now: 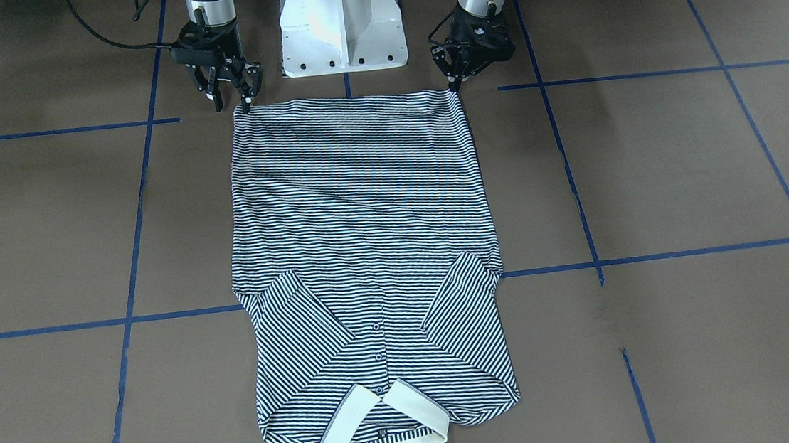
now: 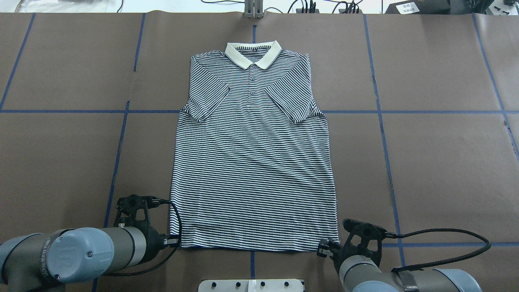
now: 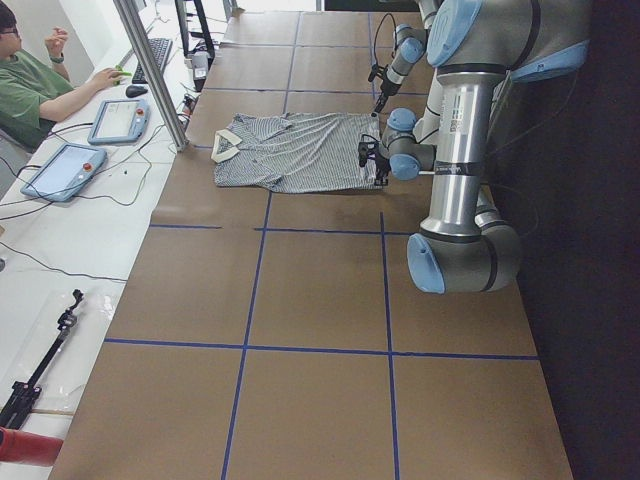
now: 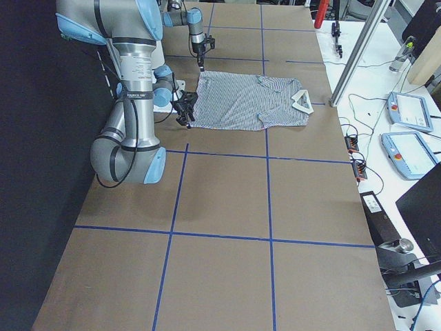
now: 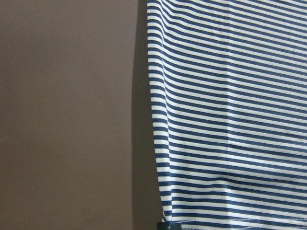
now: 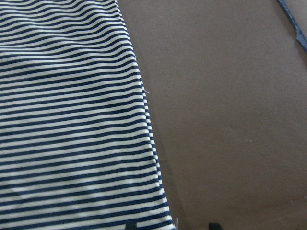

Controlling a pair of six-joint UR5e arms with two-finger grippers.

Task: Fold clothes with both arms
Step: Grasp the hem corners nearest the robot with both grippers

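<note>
The shirt [image 1: 357,203] is soft matt knit cloth (collar [image 1: 418,408] plain); the table [image 1: 682,168] matt brown paper; the left arm [image 2: 129,243] smooth metal.

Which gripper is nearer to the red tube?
Left. The left gripper is at the corner of the shirt toward the red tube; the right gripper is at the far corner.

Left tool [image 1: 455,86] hangs low, pinched closed; right tool [image 1: 233,107] hangs equally low, spread open.
</note>
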